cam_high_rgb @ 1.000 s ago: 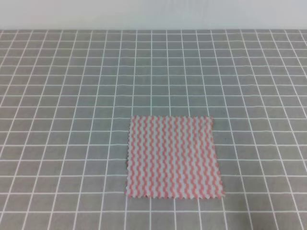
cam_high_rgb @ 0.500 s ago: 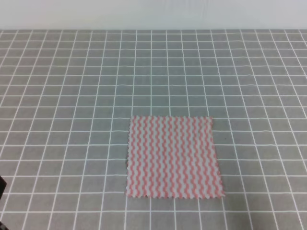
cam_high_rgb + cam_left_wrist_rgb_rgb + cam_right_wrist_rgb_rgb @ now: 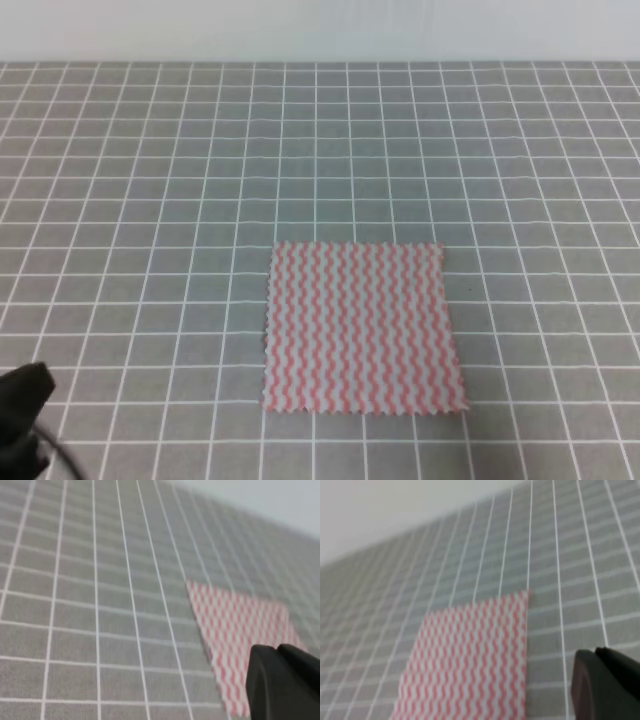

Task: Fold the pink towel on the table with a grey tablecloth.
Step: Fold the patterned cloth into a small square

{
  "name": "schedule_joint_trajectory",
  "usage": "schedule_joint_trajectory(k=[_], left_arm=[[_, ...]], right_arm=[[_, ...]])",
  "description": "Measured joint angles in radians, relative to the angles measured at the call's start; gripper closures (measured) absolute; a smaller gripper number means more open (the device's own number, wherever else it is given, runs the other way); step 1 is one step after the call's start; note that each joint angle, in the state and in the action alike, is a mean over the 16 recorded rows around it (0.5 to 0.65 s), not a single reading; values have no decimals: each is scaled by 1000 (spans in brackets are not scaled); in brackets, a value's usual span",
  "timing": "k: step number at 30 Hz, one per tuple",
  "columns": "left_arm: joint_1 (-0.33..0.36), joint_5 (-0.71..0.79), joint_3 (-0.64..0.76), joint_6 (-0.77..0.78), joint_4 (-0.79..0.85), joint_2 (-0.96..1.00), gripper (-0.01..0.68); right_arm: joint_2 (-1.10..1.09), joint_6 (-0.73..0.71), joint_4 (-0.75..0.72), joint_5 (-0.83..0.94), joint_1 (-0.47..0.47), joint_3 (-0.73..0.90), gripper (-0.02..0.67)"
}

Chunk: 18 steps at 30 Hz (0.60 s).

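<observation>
Left pincer (image 3: 22,415), gap untellable, only overhead at the corner; pink towel (image 3: 362,328) flat, unfolded

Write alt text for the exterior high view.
A pink towel lies flat and unfolded on the table with a grey tablecloth. The dark tip of the left gripper pokes in at the bottom-left corner, clear of the towel.

Even, soft, nearly shadowless light; overhead view fairly sharp, both wrist views blurred, perhaps out of focus.
</observation>
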Motion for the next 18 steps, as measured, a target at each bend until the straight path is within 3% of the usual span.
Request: schedule_joint_trajectory(k=[9,18], left_arm=[[-42,71,-130,232,-155,292,673],[-206,-8,-183,460,-361,501,673]], right_arm=[[275,-94,61,175,5,-141,651],[507,-164,151,190,136,-237,651]])
